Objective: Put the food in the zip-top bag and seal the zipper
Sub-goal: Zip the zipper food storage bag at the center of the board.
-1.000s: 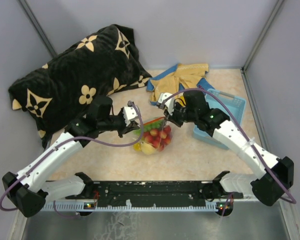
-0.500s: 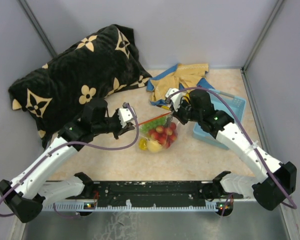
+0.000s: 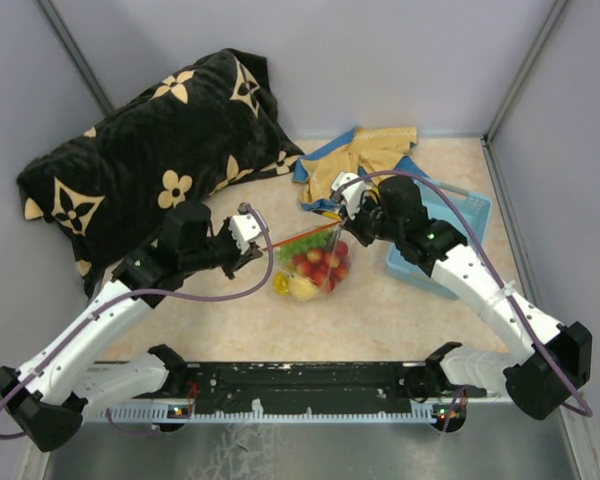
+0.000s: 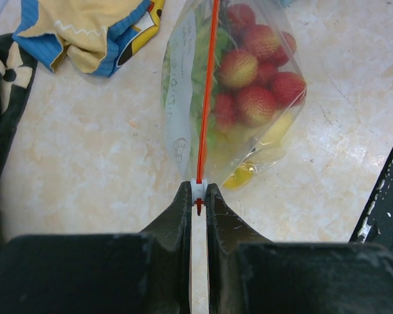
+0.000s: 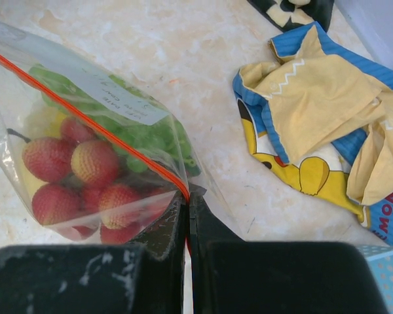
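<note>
- Change: over the last second the left fingers [image 4: 182,204] draw back to the left and the right fingers [image 5: 177,219] shift slightly away from them, so the gap between the 2 widens.
- Zipper [image 4: 208,98] now runs as 1 straight, taut line between both sets of fingers; a second ago it sat slacker and the zip-top bag [image 3: 310,272] lay in about the same place.
- Left fingers are closed, pinching the white tip at the zipper's end.
- Right fingers are closed tight on the opposite end of the strip.
- Location: bag sits at mid-surface [image 3: 230,320] between the 2 arms, its belly hanging below the strip; whether it touches the surface cannot be told.
- Judgement: all the food [image 3: 315,268] is inside, so loading looks complete. The strip shows no gap along its visible length, so the seal appears done or nearly so.
- Count, task items: 1 bag, 1 zipper, at least 6 red berries [image 4: 255,104], 1 cluster of green grapes [image 5: 141,140], and yellow fruit [image 3: 300,290] whose number is unclear.
- Count, other items: 1 yellow-and-blue cloth [image 3: 365,155], 1 light-blue basket [image 3: 460,215], 1 black patterned cushion [image 3: 150,150].
</note>
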